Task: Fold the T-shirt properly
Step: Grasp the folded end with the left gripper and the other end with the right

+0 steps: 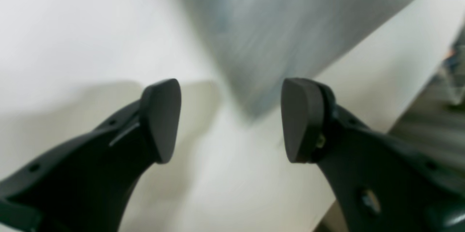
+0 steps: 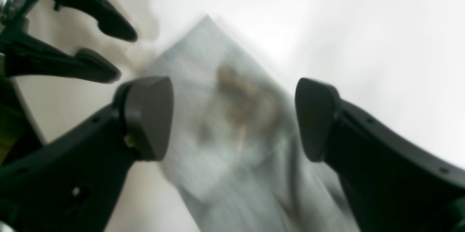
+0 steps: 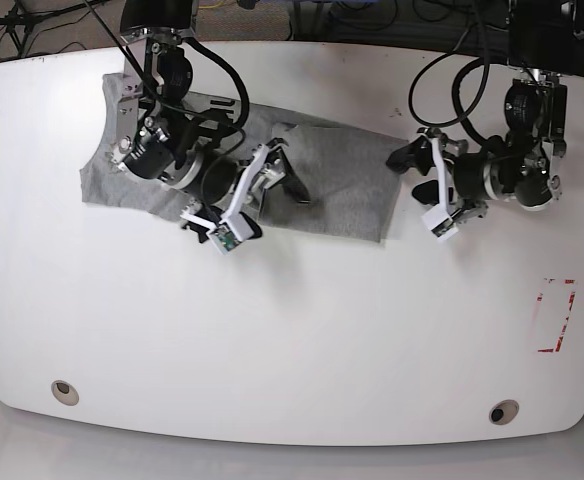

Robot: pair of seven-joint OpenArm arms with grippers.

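While over the T-shirt [image 3: 342, 190], both hands [image 3: 272, 175] [image 3: 412, 165] agape

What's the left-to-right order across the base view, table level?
T-shirt with the right gripper open above its middle → left gripper, open, just past the shirt's right edge → red rectangle marking near the table's right edge.

1. The white table [image 3: 292, 330] lies bare across its near half.
2. The T-shirt [image 3: 342, 190] covers the far-left part, under the right gripper [image 3: 277, 180].
3. The left gripper [image 3: 419, 175] hangs just beside the shirt's right edge.
4. Cables [image 3: 452, 95] loop above the far right.
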